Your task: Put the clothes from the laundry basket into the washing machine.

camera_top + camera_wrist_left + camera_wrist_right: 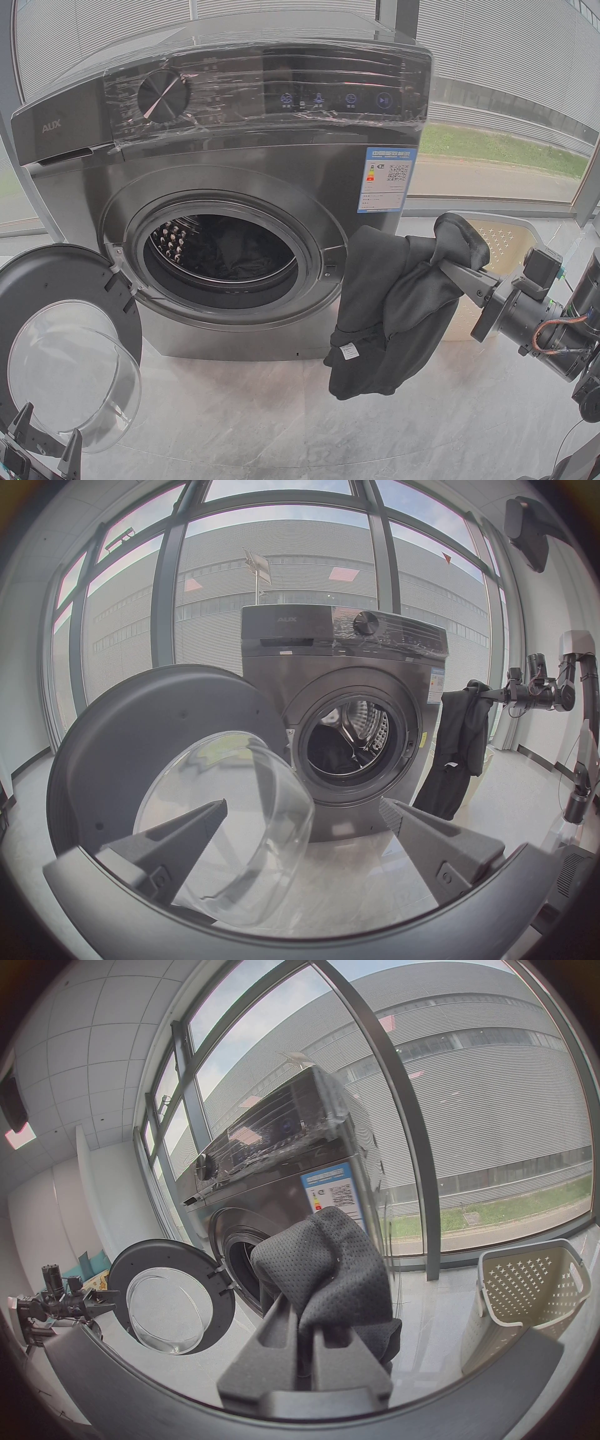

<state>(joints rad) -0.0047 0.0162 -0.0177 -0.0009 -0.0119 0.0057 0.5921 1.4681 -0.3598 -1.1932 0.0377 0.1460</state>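
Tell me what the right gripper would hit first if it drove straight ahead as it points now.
Probably the front of the washing machine, between the drum opening and the label, not the opening itself. The right gripper, jaws shut on the dark garment, points that way; depth is unclear.

1. Everything is carried by a pale, glossy floor (250,412) that is veined with grey like marble.
2. The washing machine (250,156) is stood directly on this floor, with the windows behind it.
3. A cream, perforated laundry basket (500,244) is set upright on the floor just beside the washing machine, at the machine's right flank.
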